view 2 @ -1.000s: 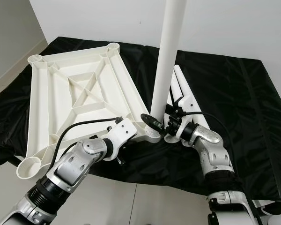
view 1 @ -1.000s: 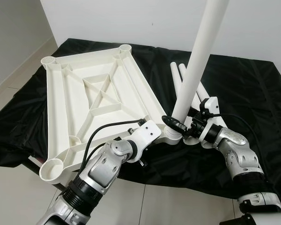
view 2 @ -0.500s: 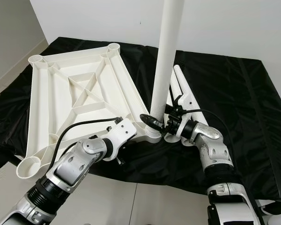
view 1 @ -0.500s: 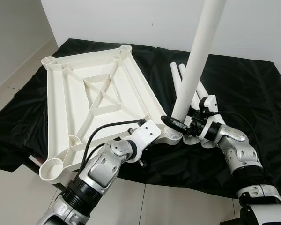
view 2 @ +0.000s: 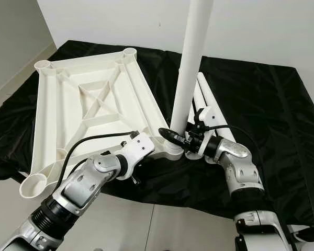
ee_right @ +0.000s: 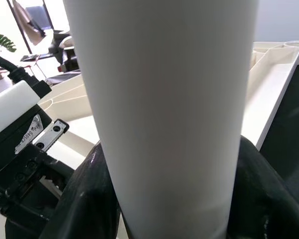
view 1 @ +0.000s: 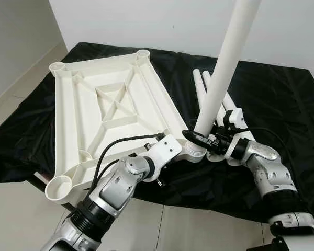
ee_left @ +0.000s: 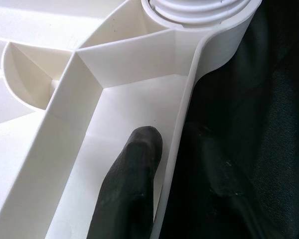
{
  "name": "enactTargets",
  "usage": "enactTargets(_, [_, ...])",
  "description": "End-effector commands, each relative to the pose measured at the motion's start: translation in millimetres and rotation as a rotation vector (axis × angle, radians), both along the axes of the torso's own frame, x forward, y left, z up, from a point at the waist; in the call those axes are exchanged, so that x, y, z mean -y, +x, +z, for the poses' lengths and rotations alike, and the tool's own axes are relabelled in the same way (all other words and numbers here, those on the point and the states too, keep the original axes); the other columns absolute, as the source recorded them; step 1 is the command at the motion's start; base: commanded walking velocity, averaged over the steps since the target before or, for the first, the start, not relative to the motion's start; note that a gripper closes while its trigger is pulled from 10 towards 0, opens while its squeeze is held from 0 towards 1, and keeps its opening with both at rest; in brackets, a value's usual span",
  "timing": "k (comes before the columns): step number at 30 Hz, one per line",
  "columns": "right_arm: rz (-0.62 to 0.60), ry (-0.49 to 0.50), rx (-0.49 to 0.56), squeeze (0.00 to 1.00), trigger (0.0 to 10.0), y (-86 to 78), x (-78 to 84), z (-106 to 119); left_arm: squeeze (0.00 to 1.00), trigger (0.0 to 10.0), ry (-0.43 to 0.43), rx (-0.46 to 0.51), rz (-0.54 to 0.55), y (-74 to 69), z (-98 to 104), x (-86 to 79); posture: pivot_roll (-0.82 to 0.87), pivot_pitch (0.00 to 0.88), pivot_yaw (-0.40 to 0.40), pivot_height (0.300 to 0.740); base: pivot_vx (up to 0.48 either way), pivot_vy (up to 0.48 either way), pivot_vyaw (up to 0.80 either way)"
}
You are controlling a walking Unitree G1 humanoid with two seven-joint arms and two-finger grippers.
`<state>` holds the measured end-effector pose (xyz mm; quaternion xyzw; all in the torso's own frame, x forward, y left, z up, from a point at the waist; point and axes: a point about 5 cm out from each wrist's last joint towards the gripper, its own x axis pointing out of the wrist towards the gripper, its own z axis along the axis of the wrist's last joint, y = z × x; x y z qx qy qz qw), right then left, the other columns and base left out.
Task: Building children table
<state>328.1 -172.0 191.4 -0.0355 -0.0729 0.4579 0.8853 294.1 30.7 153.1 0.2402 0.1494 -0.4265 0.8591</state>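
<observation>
Right hand (view 1: 203,142) pinching upright table leg (view 1: 222,76) above near-corner socket (view 1: 193,152) of upturned table top (view 1: 107,107); left hand (ee_left: 154,164) clamping its rim.

Both arms are built of rounded silver shells joined by black rings, with a ribbed black collar near each elbow. The left arm ends in a white block-shaped wrist housing dotted with small screws; a black cable loops from the forearm up to it. The left pincer (ee_left: 127,191) shows a matte black, blunt-tipped finger. The right pincer (view 2: 179,140) has glossy black fingers, a white wrist block and thin black cables.
</observation>
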Motion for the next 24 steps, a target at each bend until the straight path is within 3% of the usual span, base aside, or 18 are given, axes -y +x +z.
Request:
enactTargets(1, [-0.027,0.101,0.024,0.0,10.0,-3.7,-1.1,9,0.0,10.0,0.053,-0.145,0.006,-8.3,-30,-6.2,-0.1,0.171,0.038,0.74,0.0,0.0,0.0])
enactTargets(15, [-0.177,0.146,0.04,0.0,10.0,-14.8,-18.6,4,0.0,10.0,0.051,-0.142,0.001,-8.0,-29,-5.4,-0.1,0.163,0.042,0.74,0.0,0.0,0.0])
enactTargets(22, [-0.312,0.171,0.032,0.0,10.0,-20.8,-41.3,-4,0.0,10.0,0.051,-0.139,0.0,-8.4,-29,-4.5,-0.09,0.157,0.034,0.74,0.0,0.0,0.0])
enactTargets(24, [-0.38,0.181,0.02,0.0,10.0,-24.6,-57.4,-11,0.0,10.0,0.047,-0.139,0.002,-9.0,-29,-3.4,-0.09,0.153,0.027,0.74,0.0,0.0,0.0])
